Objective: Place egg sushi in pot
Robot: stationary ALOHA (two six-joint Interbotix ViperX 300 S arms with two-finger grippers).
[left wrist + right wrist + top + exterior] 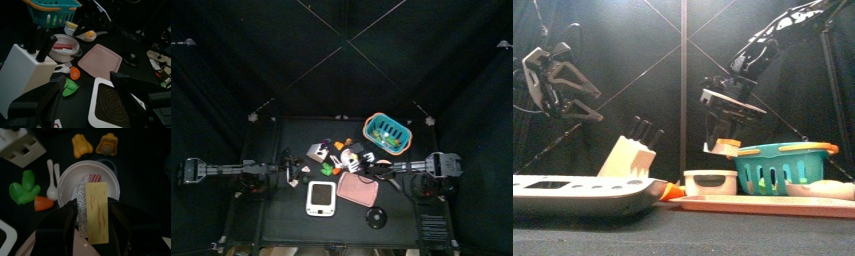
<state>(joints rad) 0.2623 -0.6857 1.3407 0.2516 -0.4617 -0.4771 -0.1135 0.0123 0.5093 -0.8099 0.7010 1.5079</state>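
right gripper (93,235): closed on the egg sushi (97,213), jaws pinching its long sides; hangs above the pot (88,183), pointing down into it
egg sushi: yellow top patch facing the right wrist camera, white rice edge visible along one side; held in the air over the pot, not inside it; in the front view it shows as a small pale-yellow block (724,147) at the jaw tips, above and apart from the pot rim (710,177)
pot: white, round, open top; stands on the table just beside the teal basket (784,166) and near the pink tray (767,205); something red-striped lies inside (95,178); rest of the contents unclear
left gripper (90,107): open, jaws spread wide with nothing between them; raised well clear of the table on the left side, well apart from the pot
left arm (553,75): up high at left in the front view, resting
knife block (27,70): white, dark handles sticking out, just beside the pot
white spoon (50,178): lies on the table touching or nearly touching the pot's outer wall, cannot tell which
green toy (24,188): on the table beside the spoon, with an orange piece (43,203) next to it
yellow-orange toys (81,145): two pieces on the table on the far side of the pot from the gripper
white slab (321,197): flat on the table near the front edge, dark face, well apart from the pot
pink tray, left wrist view (100,61): flat, between the pot and the white slab
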